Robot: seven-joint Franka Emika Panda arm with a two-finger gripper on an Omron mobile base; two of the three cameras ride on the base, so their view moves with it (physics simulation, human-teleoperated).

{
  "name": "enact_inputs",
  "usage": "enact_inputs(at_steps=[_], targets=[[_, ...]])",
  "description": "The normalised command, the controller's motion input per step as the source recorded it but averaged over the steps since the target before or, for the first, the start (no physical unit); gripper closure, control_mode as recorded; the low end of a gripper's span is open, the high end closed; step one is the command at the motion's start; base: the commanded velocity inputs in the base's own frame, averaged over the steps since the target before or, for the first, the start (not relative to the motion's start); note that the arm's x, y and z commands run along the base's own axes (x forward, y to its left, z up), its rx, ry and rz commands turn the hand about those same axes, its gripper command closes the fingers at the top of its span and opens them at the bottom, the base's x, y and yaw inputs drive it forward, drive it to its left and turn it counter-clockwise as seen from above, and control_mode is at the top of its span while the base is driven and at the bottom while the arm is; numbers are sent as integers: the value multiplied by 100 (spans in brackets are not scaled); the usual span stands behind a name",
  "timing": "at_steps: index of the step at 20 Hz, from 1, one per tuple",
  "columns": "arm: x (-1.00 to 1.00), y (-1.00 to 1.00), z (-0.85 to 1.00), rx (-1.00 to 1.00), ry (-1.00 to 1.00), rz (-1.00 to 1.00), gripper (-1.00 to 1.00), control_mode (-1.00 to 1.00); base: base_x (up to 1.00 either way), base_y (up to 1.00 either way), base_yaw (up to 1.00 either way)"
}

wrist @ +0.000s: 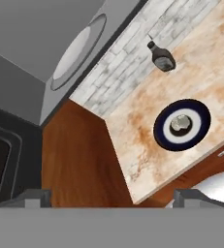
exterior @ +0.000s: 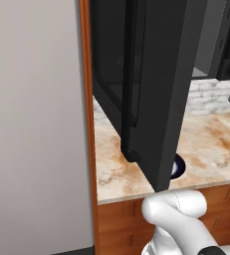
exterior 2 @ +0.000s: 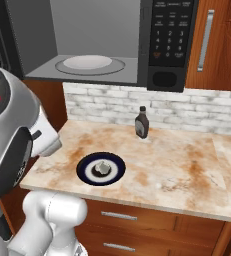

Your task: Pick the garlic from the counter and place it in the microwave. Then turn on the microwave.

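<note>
Heads up, your gripper (wrist: pixel 111 196) is spread wide with nothing between the fingers, hanging well above the counter (exterior 2: pixel 177 170) and looking down at it at a tilt. Nearest thing below is the one garlic (exterior 2: pixel 102 167), sitting in the middle of a single dark-rimmed plate (exterior 2: pixel 88 176) near the counter's front edge, left of centre. My worry: that bulb is small, rounded and has a pointy tip, so if you come down off-centre the fingers will probably nudge it and it'll roll across the plate, or you'll clip the plate rim and shove the whole thing toward the edge. The other one is the microwave (exterior 2: pixel 167 45) door (exterior: pixel 151 89). It's swung fully open and hangs out over the left side of the counter, right next to the arm's path, so lifting straight up and left could knock it. Further back there's one dark sauce bottle (exterior 2: pixel 142 123) standing against the brick wall (exterior 2: pixel 197 112), well apart from the plate, so it shouldn't bother you. Up top, one microwave, one white plate on a grey turntable inside, one button panel (exterior 2: pixel 168 35) on its right.
</note>
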Motion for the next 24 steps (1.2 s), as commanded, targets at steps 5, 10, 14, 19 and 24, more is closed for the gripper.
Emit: enact_inputs(at_steps=[5, 10, 14, 19, 24], targets=[[7, -20, -21, -15, -5, 0, -100, -100, 0, 0, 0], [7, -24, -15, -12, 5, 2, -100, -100, 0, 0, 0], [13, -22, -15, -8, 22, 4, -100, -100, 0, 0, 0], [18, -10, -27, -5, 22, 9, -100, -100, 0, 0, 0], [25, 0, -27, -3, 12, 19, -100, -100, 0, 0, 0]])
